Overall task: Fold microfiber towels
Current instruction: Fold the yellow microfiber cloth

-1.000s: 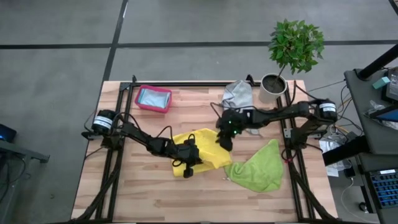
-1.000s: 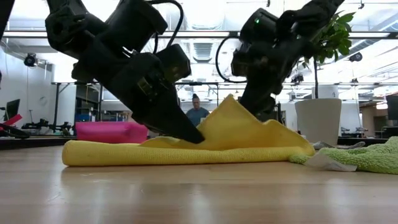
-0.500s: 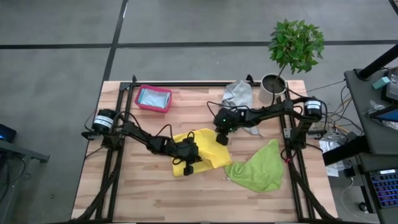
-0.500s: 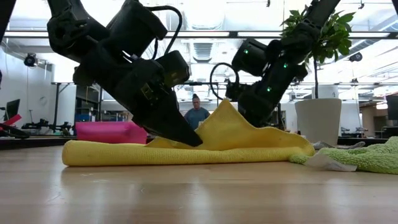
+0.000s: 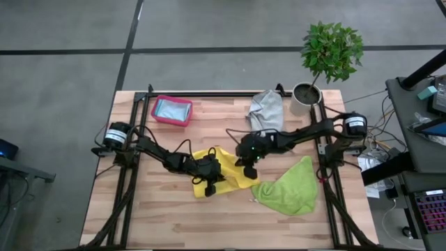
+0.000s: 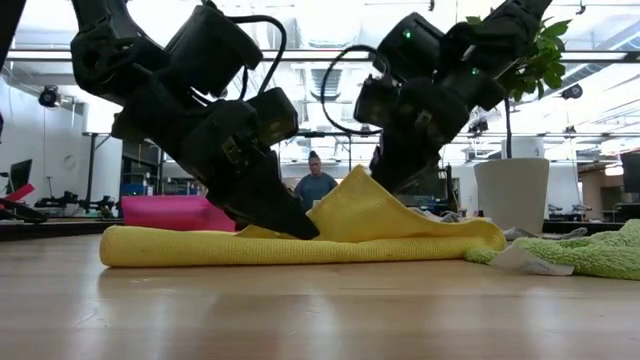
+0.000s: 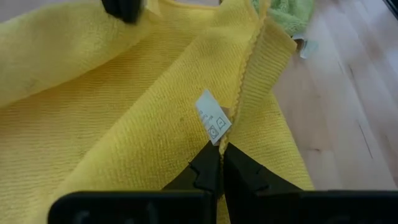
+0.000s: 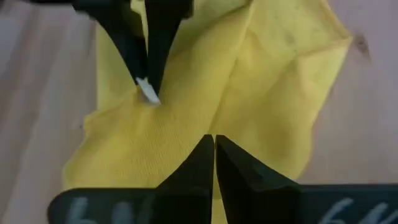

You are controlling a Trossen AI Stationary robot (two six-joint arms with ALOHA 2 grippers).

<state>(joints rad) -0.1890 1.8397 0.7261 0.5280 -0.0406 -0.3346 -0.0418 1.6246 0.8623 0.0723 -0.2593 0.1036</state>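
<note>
The yellow towel [image 5: 221, 171] lay mid-surface, the lime-green towel [image 5: 287, 187] at its four o'clock. The left claw [image 7: 219, 163] was clamped at its tagged edge, the right claw [image 8: 214, 147] shut and empty over the cloth. The left needed to stay put, the right to open and spread the towel.

Yellow towel [image 5: 224, 167] lies mid-table, bunched, one fold peaked up, white tag [image 7: 213, 125] showing. Lime green towel [image 5: 287, 187] sits crumpled just beside it; grey towel [image 5: 267, 109] heaped by the far edge.
</note>
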